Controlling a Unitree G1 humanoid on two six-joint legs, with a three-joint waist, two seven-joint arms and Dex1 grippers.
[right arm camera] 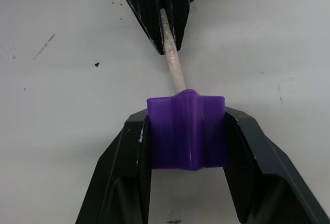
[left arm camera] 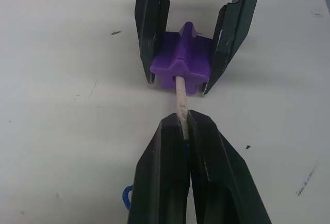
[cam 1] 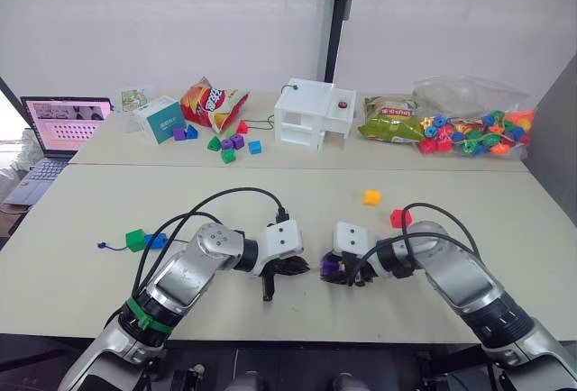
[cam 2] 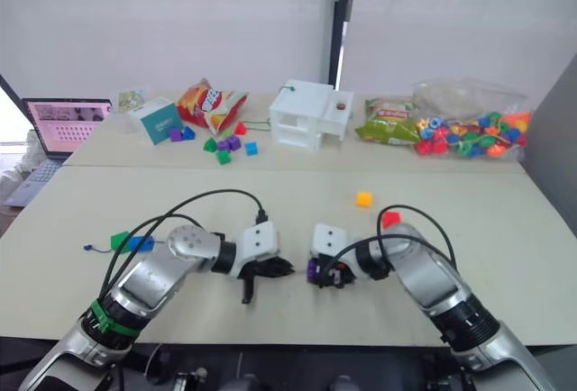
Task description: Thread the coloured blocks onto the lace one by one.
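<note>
My right gripper [right arm camera: 185,120] is shut on a purple block [right arm camera: 186,131], held just above the table. My left gripper [left arm camera: 184,126] is shut on the lace's stiff pale tip [left arm camera: 180,92], and the tip's end sits in the hole of the purple block [left arm camera: 183,61]. The two grippers face each other near the table's front edge, left gripper [cam 1: 290,268] and right gripper [cam 1: 335,269]. A loop of dark-blue lace [left arm camera: 125,195] shows behind the left fingers. A green block [cam 1: 135,240] and a blue block [cam 1: 156,240] lie side by side at the left by the lace's knotted end [cam 1: 102,246]. A yellow block [cam 1: 371,197] and a red block [cam 1: 400,219] lie loose at the right.
On the far table stand a white toy house [cam 1: 315,113], a clear bag of bright beads [cam 1: 473,130], snack bags [cam 1: 212,103], a teal box [cam 1: 160,119] and several small coloured pieces [cam 1: 230,143]. A laptop [cam 1: 54,130] sits at the far left.
</note>
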